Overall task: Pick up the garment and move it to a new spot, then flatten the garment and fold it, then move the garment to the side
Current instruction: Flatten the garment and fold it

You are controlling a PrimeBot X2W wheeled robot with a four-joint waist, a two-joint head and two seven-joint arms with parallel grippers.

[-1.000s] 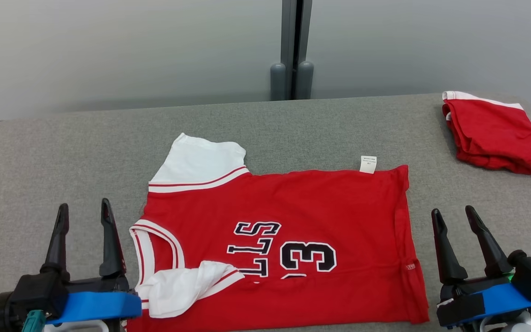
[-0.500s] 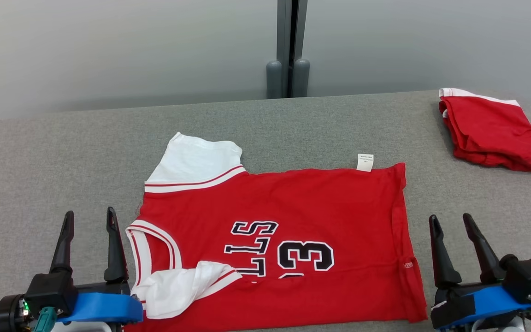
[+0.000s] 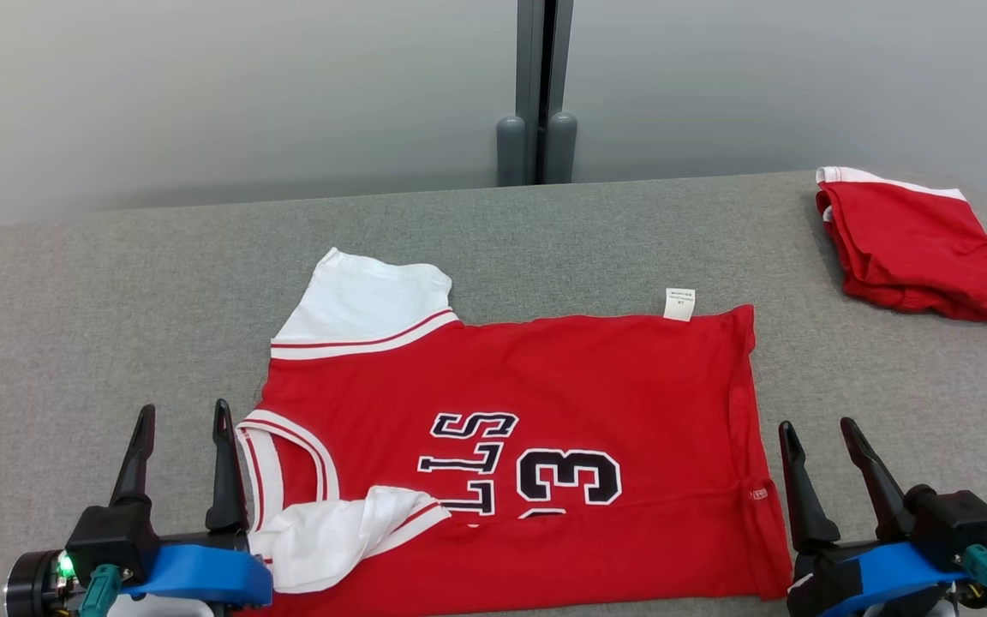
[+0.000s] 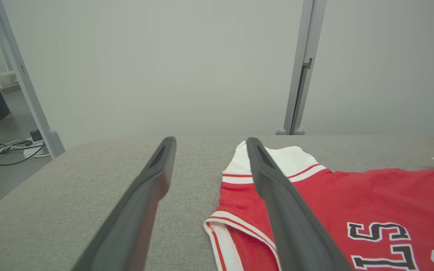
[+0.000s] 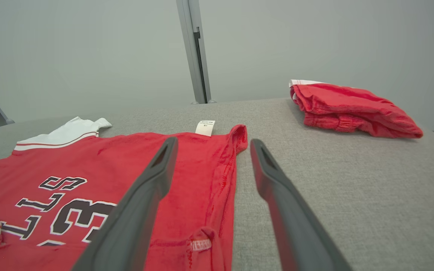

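Note:
The garment [image 3: 545, 386], a red jersey with white sleeves and black lettering, lies spread sideways on the grey table [image 3: 116, 283]. Its far sleeve lies flat and its near sleeve [image 3: 331, 536] is crumpled over the chest. My left gripper [image 3: 183, 413] stands open just left of the collar, with nothing between its fingers. My right gripper [image 3: 819, 427] stands open just right of the hem, also with nothing in it. In the left wrist view the garment [image 4: 352, 195] lies to the right of the left gripper [image 4: 209, 141]. In the right wrist view the hem [image 5: 220, 177] runs between the fingers of the right gripper [image 5: 213, 142].
A second red garment [image 3: 918, 248], folded, sits at the table's far right corner; the folded garment [image 5: 349, 109] also appears in the right wrist view. A grey wall with a vertical post [image 3: 538, 90] stands behind the table. Cables [image 4: 2, 148] lie on the floor far left.
Both grippers have come down a little toward the table, still open. The head camera has shifted slightly. The garment lies as before.

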